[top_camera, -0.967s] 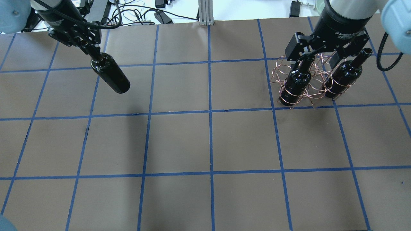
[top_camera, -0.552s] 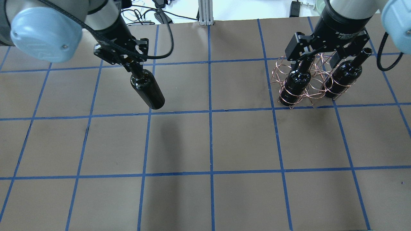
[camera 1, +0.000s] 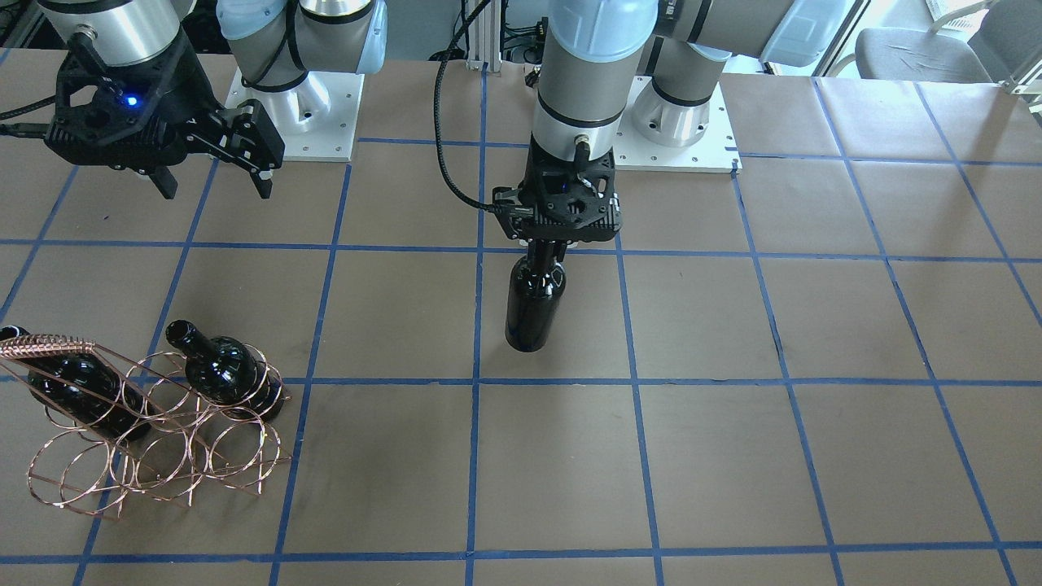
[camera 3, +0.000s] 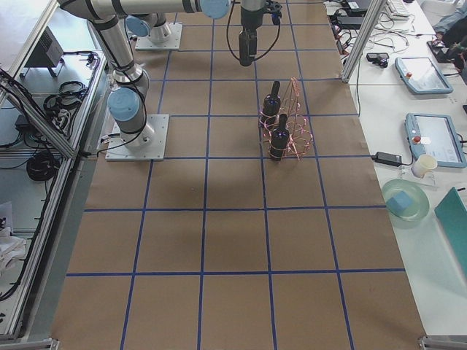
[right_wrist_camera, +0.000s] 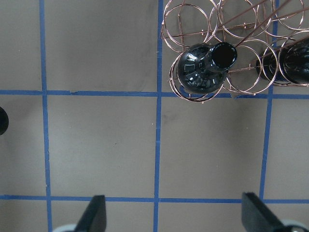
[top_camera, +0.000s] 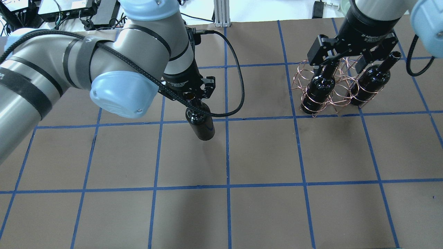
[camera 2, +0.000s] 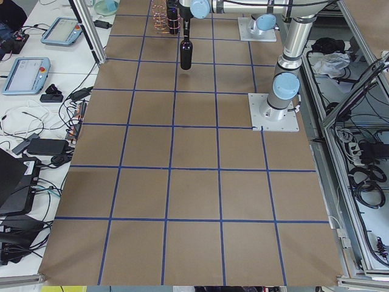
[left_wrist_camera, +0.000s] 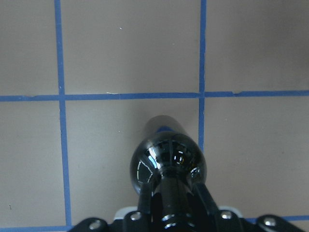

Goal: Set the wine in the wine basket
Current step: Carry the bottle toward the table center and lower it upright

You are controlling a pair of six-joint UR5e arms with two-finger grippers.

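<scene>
The wine (top_camera: 201,126) is a glossy black bottle, and it hangs upright above the table's middle. My left gripper (top_camera: 192,102) is shut on its neck. The bottle also shows in the front view (camera 1: 533,308) and in the left wrist view (left_wrist_camera: 167,160), where the fingers (left_wrist_camera: 145,200) clamp the neck. The copper wire wine basket (top_camera: 298,74) stands at the far right, well away from the wine. In the front view the basket (camera 1: 163,460) is at the lower left. My right gripper (top_camera: 342,64) is open and empty above the basket, and it shows in the front view (camera 1: 213,175) too.
Two other dark bottles (top_camera: 320,88) (top_camera: 370,79) sit in the basket's rings, with empty rings (right_wrist_camera: 193,19) beside them. Brown paper with blue tape lines (top_camera: 226,152) covers the table. Cables and boxes (top_camera: 173,17) lie beyond the far edge.
My left arm has carried the wine from the far left toward the table's middle, closer to the basket. The right gripper and the basket have not moved.
</scene>
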